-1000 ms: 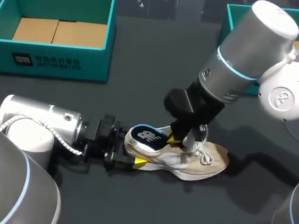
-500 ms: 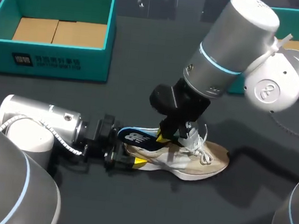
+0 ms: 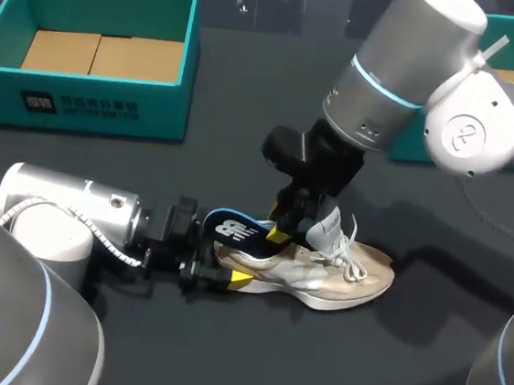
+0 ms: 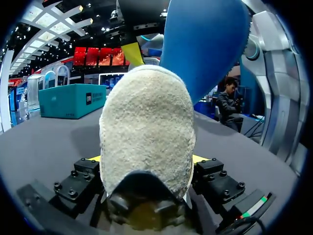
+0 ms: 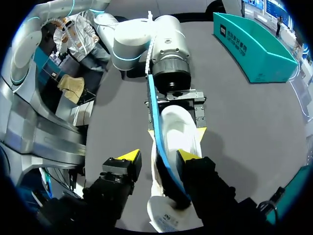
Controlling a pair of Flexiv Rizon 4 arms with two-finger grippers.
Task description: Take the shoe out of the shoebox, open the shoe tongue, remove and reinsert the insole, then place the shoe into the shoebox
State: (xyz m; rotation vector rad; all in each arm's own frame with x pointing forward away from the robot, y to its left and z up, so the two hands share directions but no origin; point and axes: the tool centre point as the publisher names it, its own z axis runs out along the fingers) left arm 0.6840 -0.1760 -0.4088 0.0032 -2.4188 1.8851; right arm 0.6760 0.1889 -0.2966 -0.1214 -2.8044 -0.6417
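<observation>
A beige and white shoe point(image 3: 322, 273) lies on its sole on the dark table, toe to the right. My left gripper point(image 3: 222, 264) is shut on its heel; in the left wrist view the fuzzy heel point(image 4: 146, 132) fills the gap between both fingers of that gripper point(image 4: 146, 159). A dark blue insole point(image 3: 239, 229) sticks up and back out of the shoe's opening, its blue underside point(image 4: 205, 44) rising above the heel. My right gripper point(image 3: 282, 232) hangs over the opening, open. In the right wrist view the insole point(image 5: 156, 132) leans against one finger of that gripper point(image 5: 159, 155), over the shoe point(image 5: 178, 132).
A teal shoebox point(image 3: 91, 106) with a cardboard floor stands at the back left. A second teal box point(image 3: 412, 25) at the back right is partly hidden by my right arm. White laces point(image 3: 352, 269) lie loose on the shoe's front.
My right gripper dragged the insole's heel end up and back out of the shoe, then its fingers spread apart and it rose a little. The left arm and shoe kept still.
</observation>
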